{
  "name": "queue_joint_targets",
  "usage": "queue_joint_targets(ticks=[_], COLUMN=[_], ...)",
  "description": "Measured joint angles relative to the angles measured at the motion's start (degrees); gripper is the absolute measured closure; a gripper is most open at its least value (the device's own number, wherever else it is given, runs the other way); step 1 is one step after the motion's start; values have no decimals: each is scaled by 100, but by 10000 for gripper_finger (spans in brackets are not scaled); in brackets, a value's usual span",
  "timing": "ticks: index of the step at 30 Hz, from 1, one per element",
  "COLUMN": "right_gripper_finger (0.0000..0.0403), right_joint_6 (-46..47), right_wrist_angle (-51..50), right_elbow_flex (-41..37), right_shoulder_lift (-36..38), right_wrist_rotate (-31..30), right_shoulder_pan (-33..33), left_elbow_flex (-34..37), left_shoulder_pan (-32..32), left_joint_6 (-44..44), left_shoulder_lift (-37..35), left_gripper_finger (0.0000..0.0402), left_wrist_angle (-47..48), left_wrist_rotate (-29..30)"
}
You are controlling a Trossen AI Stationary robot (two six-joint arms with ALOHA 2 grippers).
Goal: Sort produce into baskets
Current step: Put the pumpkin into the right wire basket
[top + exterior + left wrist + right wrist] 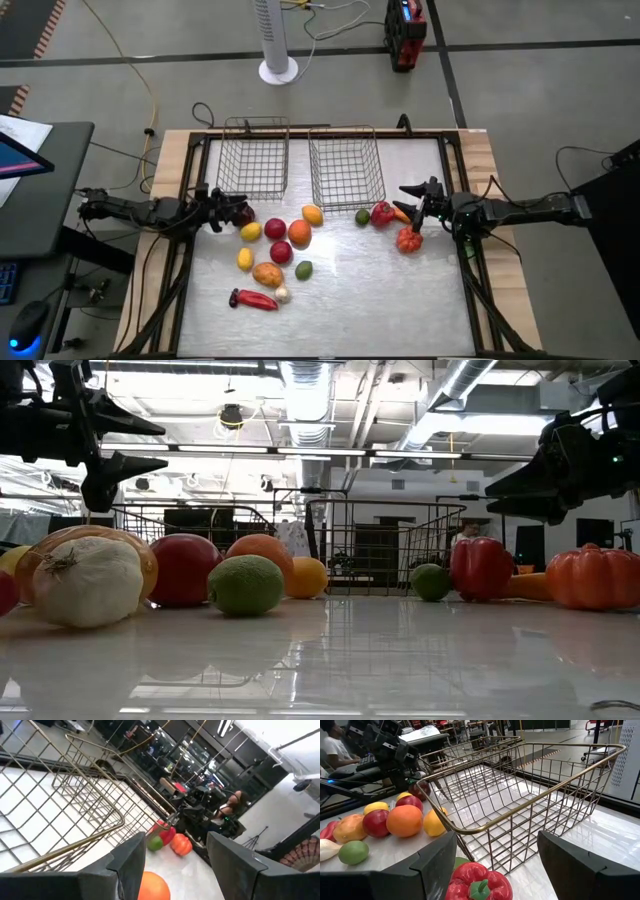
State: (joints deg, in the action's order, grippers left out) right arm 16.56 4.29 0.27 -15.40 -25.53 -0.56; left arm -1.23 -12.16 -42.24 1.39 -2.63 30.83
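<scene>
Two wire baskets stand side by side at the far middle, the left basket [255,160] and the right basket [347,165]. Produce lies on the table in front of them: a cluster with a lemon [312,214], an orange [299,233], red rounds [275,229], a chili [254,299] and garlic [283,294]. A red pepper [382,213], a lime [362,216] and an orange pumpkin [409,240] lie to the right. My left gripper [230,212] is open and empty above the cluster's left end. My right gripper [408,200] is open, raised just right of the pepper [479,882].
A dark purple round [245,212] lies just beside my left gripper's fingers. A carrot-coloured piece [402,213] lies just right of the pepper. The near edge of the table [380,310] is bare metal. People sit in the room beyond the table.
</scene>
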Motion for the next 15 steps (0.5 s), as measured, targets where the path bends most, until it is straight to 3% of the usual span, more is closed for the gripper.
queue_joint_targets(ticks=[7, 11, 15], right_gripper_finger=[99, 99, 99], right_joint_6=[143, 1910, 3292], right_wrist_angle=[244, 1393, 1708], right_elbow_flex=[0, 22, 146], right_shoulder_lift=[-1, 6, 0], right_wrist_rotate=[-1, -1, 0], right_shoulder_pan=[2, 0, 39], left_elbow_flex=[0, 0, 0], left_shoulder_pan=[0, 0, 0], left_joint_6=[-956, -1262, -1290], left_shoulder_lift=[0, 0, 0], left_gripper_finger=[203, 203, 203], left_wrist_angle=[-553, -1349, -2093], left_wrist_rotate=[527, 490, 76])
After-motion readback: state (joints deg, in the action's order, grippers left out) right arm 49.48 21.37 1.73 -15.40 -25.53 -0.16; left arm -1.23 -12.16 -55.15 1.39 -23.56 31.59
